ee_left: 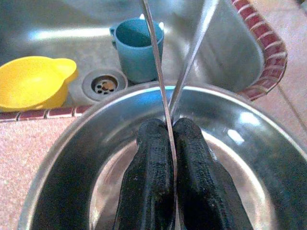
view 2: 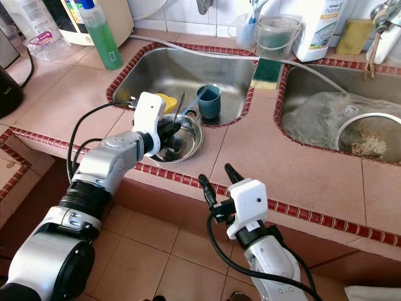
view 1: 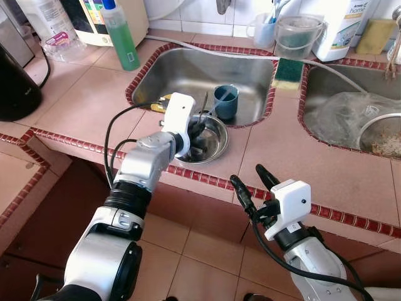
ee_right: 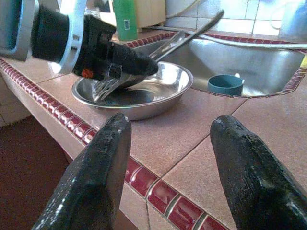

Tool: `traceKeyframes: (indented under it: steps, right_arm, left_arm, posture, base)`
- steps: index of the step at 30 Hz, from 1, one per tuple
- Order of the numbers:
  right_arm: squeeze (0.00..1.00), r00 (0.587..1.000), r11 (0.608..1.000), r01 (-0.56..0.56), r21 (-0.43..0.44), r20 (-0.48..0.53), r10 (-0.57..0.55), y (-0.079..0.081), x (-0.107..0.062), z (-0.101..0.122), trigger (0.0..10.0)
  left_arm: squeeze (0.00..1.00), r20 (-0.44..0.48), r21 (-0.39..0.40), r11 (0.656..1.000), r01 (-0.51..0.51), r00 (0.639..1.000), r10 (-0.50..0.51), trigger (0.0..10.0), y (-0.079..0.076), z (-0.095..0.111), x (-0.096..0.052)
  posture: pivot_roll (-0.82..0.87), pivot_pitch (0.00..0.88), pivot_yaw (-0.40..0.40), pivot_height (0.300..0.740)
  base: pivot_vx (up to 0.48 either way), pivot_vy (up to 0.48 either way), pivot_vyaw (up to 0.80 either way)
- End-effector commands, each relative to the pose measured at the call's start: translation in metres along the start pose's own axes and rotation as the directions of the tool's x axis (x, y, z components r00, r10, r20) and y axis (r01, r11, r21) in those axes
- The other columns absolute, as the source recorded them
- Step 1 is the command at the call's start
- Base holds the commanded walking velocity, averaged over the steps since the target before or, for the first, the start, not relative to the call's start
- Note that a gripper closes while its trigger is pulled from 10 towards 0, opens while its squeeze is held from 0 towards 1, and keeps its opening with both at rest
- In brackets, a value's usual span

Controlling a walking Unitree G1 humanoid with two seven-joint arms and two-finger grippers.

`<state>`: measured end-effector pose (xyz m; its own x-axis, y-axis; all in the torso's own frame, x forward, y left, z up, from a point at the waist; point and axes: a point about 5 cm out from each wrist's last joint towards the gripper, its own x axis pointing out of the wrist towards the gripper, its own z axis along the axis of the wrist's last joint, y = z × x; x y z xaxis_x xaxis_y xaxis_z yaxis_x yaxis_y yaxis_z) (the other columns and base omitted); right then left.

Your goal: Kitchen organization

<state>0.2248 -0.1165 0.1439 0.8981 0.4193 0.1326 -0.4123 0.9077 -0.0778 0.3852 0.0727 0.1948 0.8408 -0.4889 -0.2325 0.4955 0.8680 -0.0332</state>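
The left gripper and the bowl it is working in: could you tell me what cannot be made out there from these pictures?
- Utensil: left wrist view; the closed fingers of the left gripper cover its working end, so its type is unclear.
- Steel bowl: left eye view; the gripper hides much of its floor.
- Yellow dish: left wrist view; cut by the edge.

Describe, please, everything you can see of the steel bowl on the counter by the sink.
The steel bowl is a shallow, round dish of shiny metal with a rolled rim, sitting upright on the pink tiled counter, its far rim at the left sink edge. It holds two thin metal utensils whose handles slant up over the rim. The left gripper reaches into it, jaws shut on one utensil handle. Whether the bowl holds anything else is hidden by the gripper.
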Motion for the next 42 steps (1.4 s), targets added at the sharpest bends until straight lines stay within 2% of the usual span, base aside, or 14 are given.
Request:
traceKeyframes:
  steps: [1, 10, 11, 12, 21, 25, 29, 31, 32, 33, 34, 37, 38, 42]
  right_arm:
    - [0.0, 1.0, 1.0, -0.011, 0.007, 0.012, 0.011, 0.003, 0.0, 0.004, 10.0]
    - [0.0, 0.999, 0.999, -0.037, 0.0, 0.013, 0.037, 0.004, 0.003, 0.003, 10.0]
    - [0.0, 0.999, 0.999, -0.039, -0.001, 0.011, 0.039, 0.005, 0.003, 0.003, 10.0]
    - [0.0, 0.999, 0.999, -0.039, 0.0, 0.009, 0.039, 0.005, 0.003, 0.003, 10.0]
    - [0.0, 0.999, 0.999, -0.036, 0.001, -0.001, 0.036, 0.005, 0.001, 0.003, 10.0]
    - [0.0, 0.999, 0.999, -0.041, -0.001, -0.006, 0.041, 0.005, 0.001, 0.002, 10.0]
    - [0.0, 0.999, 0.999, -0.04, -0.002, -0.009, 0.04, 0.005, 0.001, 0.002, 10.0]
    - [0.0, 0.999, 0.999, -0.041, -0.002, -0.009, 0.041, 0.005, 0.001, 0.002, 10.0]
    - [0.0, 0.999, 0.999, -0.041, -0.001, -0.007, 0.041, 0.005, 0.002, 0.002, 10.0]
    - [0.0, 0.999, 0.999, -0.041, -0.001, -0.006, 0.041, 0.005, 0.002, 0.002, 10.0]
    - [0.0, 0.999, 0.999, -0.041, -0.002, -0.005, 0.041, 0.005, 0.002, 0.003, 10.0]
    - [0.0, 0.999, 0.999, -0.04, -0.001, -0.006, 0.04, 0.005, 0.002, 0.003, 10.0]
    - [0.0, 0.999, 0.999, -0.042, -0.001, -0.008, 0.042, 0.005, 0.002, 0.002, 10.0]
    - [0.0, 0.999, 0.999, -0.042, -0.002, -0.007, 0.042, 0.004, 0.003, 0.002, 10.0]
  left_arm:
    - [0.0, 0.015, 0.009, 1.0, 0.013, 1.0, -0.013, 0.0, 0.001, 0.009, -0.002]
    - [0.0, -0.011, 0.046, 0.995, 0.083, 0.997, -0.083, 0.5, -0.009, 0.003, -0.005]
    - [0.0, -0.046, 0.065, 0.993, 0.099, 0.994, -0.096, 8.2, -0.011, -0.002, -0.005]
    - [0.0, -0.065, 0.078, 0.991, 0.113, 0.992, -0.108, 10.0, -0.013, -0.006, -0.006]
    - [0.0, -0.097, 0.163, 0.98, 0.118, 0.99, -0.103, 10.0, -0.01, -0.011, -0.008]
    - [0.0, -0.16, 0.4, 0.905, 0.143, 0.983, -0.085, 10.0, -0.012, -0.023, -0.01]
    - [0.0, -0.106, 0.122, 0.982, 0.146, 0.985, -0.133, 10.0, -0.015, -0.014, -0.01]
    - [0.0, -0.109, 0.07, 0.986, 0.153, 0.983, -0.145, 10.0, -0.012, -0.013, -0.01]
    - [0.0, -0.135, 0.159, 0.98, 0.119, 0.986, -0.098, 10.0, -0.007, -0.019, -0.009]
    - [0.16, -0.129, 0.146, 0.981, 0.126, 0.986, -0.107, 10.0, -0.008, -0.02, -0.009]
    - [1.0, -0.12, 0.128, 0.983, 0.133, 0.986, -0.118, 10.0, -0.009, -0.02, -0.01]
    - [0.92, -0.142, 0.148, 0.981, 0.127, 0.984, -0.106, 10.0, -0.01, -0.021, -0.009]
    - [0.0, -0.148, 0.148, 0.981, 0.126, 0.983, -0.104, 10.0, -0.01, -0.021, -0.009]
    - [0.0, -0.124, 0.143, 0.982, 0.121, 0.987, -0.104, 10.0, -0.009, -0.018, -0.01]
  posture:
    - [-0.26, 0.187, 0.097, 0.74]
    - [-0.25, 0.171, 0.088, 0.74]
    - [-0.25, 0.176, 0.088, 0.74]
    - [-0.25, 0.181, 0.088, 0.74]
    - [-0.24, 0.21, 0.09, 0.74]
    - [-0.24, 0.213, 0.088, 0.74]
    - [-0.24, 0.217, 0.089, 0.74]
    - [-0.24, 0.216, 0.089, 0.74]
    - [-0.24, 0.215, 0.089, 0.74]
    - [-0.24, 0.215, 0.091, 0.74]
    - [-0.24, 0.215, 0.09, 0.74]
    - [-0.24, 0.216, 0.088, 0.74]
    - [-0.24, 0.216, 0.088, 0.74]
    - [-0.24, 0.214, 0.087, 0.74]
  base:
    - [0.0, 0.0, 0.0]
    - [0.0, 0.0, 0.0]
    - [0.0, 0.0, 0.0]
    - [0.0, 0.0, 0.0]
    - [0.0, 0.0, 0.0]
    - [0.0, 0.0, 0.0]
    - [0.0, 0.0, 0.0]
    - [0.0, 0.0, 0.0]
    - [0.0, 0.0, 0.0]
    - [0.0, 0.0, 0.0]
    - [0.0, 0.0, 0.0]
    - [0.0, 0.0, 0.0]
    - [0.0, 0.0, 0.0]
    - [0.0, 0.0, 0.0]
